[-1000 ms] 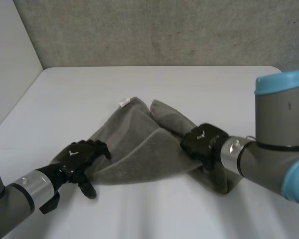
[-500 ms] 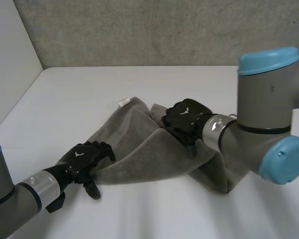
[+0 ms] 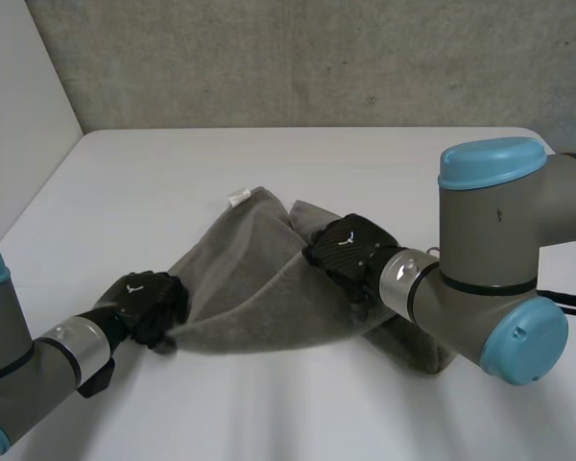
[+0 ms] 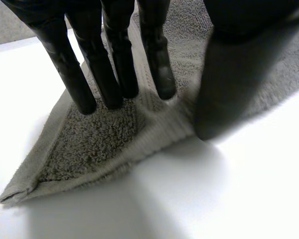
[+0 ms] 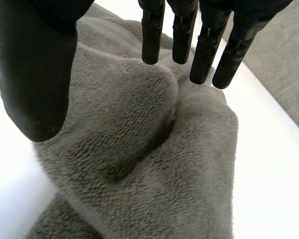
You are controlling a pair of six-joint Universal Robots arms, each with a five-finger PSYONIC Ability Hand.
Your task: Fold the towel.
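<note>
**Right hand [image 3: 350, 252] shifts in over the towel's [image 3: 259, 288] bunched fold**

It has slid from the towel's 4 o'clock side to the hump near 2 o'clock, and it hovers there, fingers straight and spread, holding nothing. The left hand [image 3: 144, 303] has drawn back to the 8 o'clock corner, straight fingers [image 4: 114, 74] pressing the cloth, thumb at the hem. The towel lies rumpled mid-table [image 3: 173, 173]. The step looks like gathering corners, so each hand next needs a firm pinch. There is bare table from 10 to 2 o'clock to spread the towel on.

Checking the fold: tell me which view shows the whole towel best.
Head view: the towel lies there almost whole, its outline plain. The left wrist view gives one flat corner, the right wrist view a bunched hump.
</note>
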